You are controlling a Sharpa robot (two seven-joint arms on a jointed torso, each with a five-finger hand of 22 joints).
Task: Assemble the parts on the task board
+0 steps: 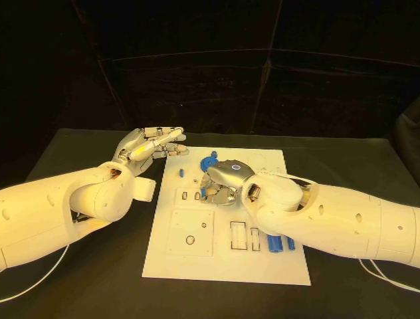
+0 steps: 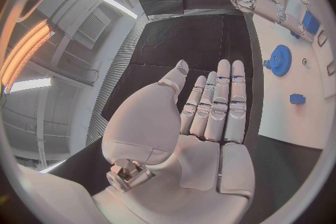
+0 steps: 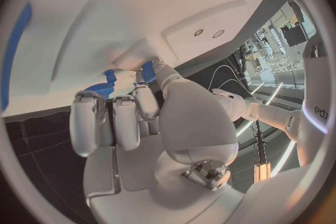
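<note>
The white task board [image 1: 268,266] lies in the middle of the black table. A blue gear [image 1: 210,161] [image 2: 280,60] [image 3: 103,88] stands near its far edge, with a small blue part [image 1: 181,171] [image 2: 297,99] to its left. My right hand [image 1: 225,181] [image 3: 140,123] is bent down over the board just in front of the gear. Its thumb and a finger pinch a small blue part [image 3: 148,71] [image 2: 310,22]. My left hand [image 1: 153,146] [image 2: 210,106] hovers at the board's far left corner, palm bare and fingers stretched out.
Two more blue parts [image 1: 273,243] lie by the board's right side under my right forearm. White rectangular inserts with slots and holes [image 1: 191,232] sit in the board's near half. Black table [image 1: 95,286] surrounds the board.
</note>
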